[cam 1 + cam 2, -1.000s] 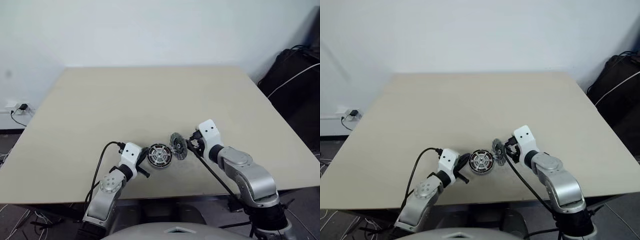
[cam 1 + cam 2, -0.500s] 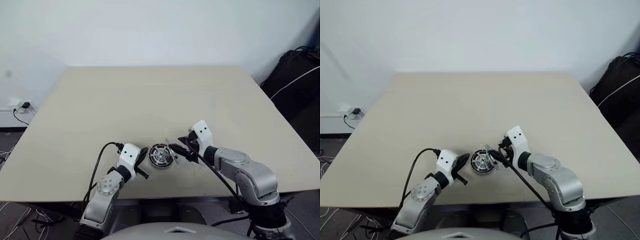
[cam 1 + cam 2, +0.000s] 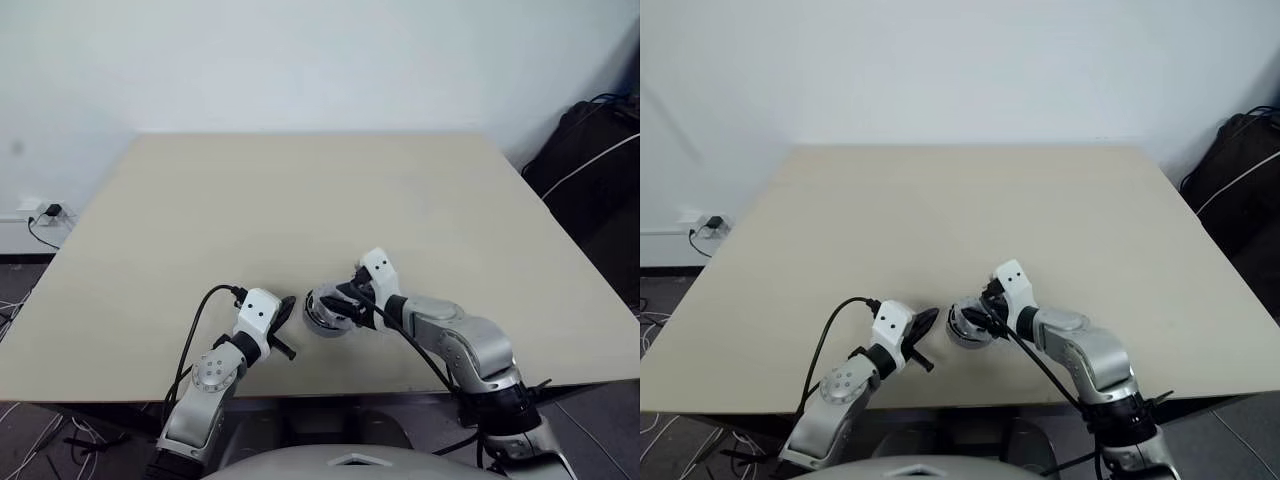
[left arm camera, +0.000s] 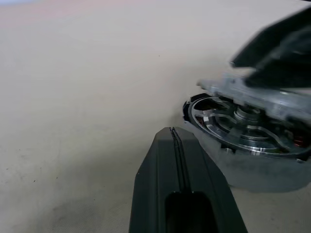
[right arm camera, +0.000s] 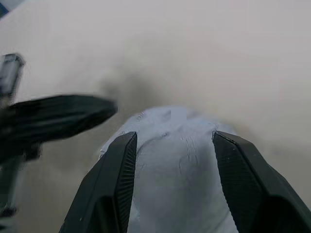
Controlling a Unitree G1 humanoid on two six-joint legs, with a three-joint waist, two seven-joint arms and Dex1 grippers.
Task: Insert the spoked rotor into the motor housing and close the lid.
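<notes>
Closing step: right gripper (image 5: 170, 160) grasps the lid (image 5: 172, 145) just above the motor housing (image 4: 252, 145) near the table's (image 3: 300, 200) front edge (spoked rotor (image 4: 243, 127) seated inside); left gripper (image 4: 174, 141) clenched beside it — next, lower the lid squarely.

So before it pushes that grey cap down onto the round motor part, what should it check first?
1. Lid gripped by right end effector: ok.
2. Lid above motor housing: ok.
3. Lid seated flat: not ok, it sits tilted and raised.
4. Spoked rotor inside housing: ok.
5. Left end effector shut, beside housing: ok; touching it: cannot tell.
6. Table around the housing free of loose parts: ok.
</notes>
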